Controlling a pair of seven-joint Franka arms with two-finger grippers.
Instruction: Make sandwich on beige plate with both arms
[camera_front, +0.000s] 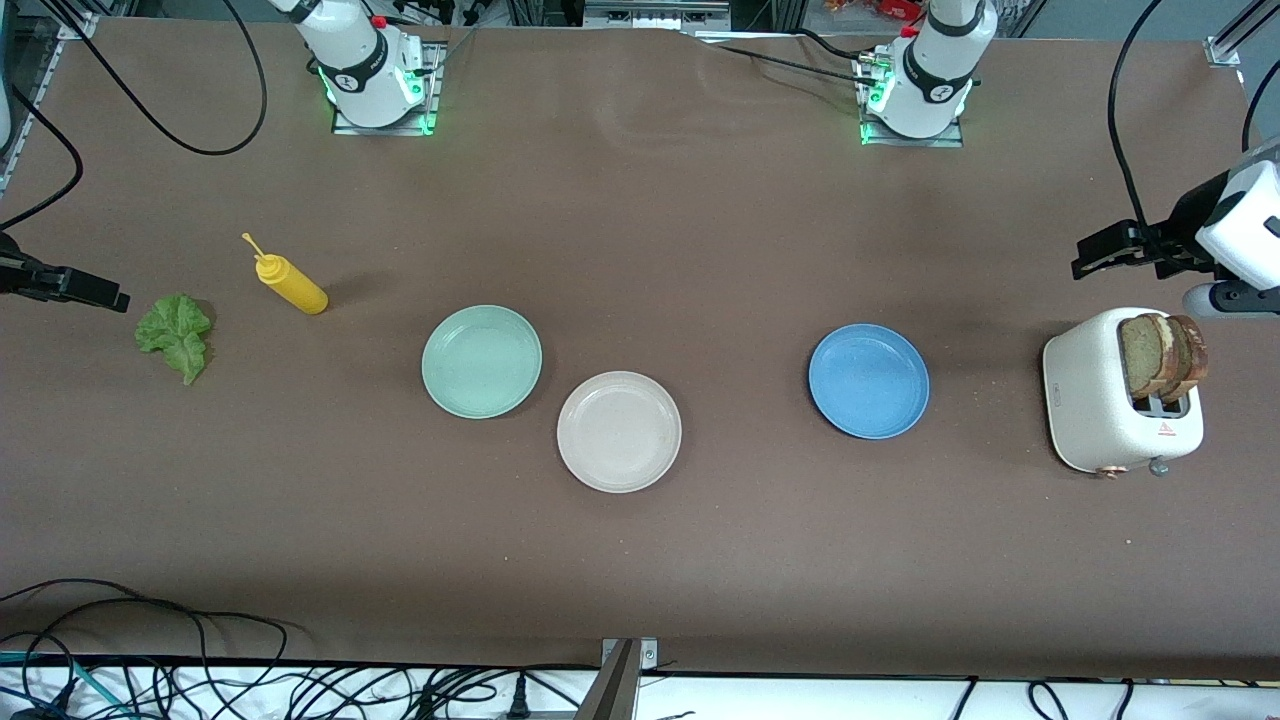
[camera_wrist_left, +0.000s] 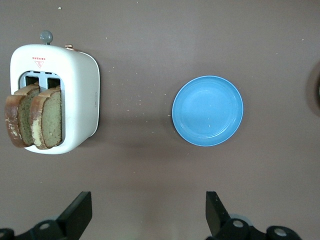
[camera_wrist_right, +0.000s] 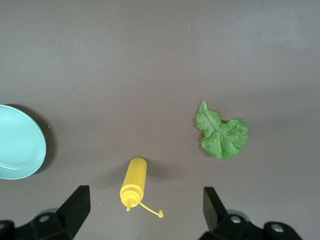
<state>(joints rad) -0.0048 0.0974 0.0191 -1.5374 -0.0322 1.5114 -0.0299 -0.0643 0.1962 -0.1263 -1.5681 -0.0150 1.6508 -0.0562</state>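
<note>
Left pincer (camera_wrist_left: 149, 215) agape over bare table beside toaster's bread slices (camera_wrist_left: 35, 122).

I see almost nothing readable here. The white toaster (camera_front: 1120, 400) carries a small red warning triangle on its top, beside the slots, with a line of tiny red print by it in the left wrist view (camera_wrist_left: 55, 100); I cannot make out the words. No other labels, brands or numbers are legible.

Both arms hang raised at the table's ends, left gripper (camera_wrist_left: 147, 215) and right gripper (camera_wrist_right: 145, 212) fingers apparently spread wide.
</note>
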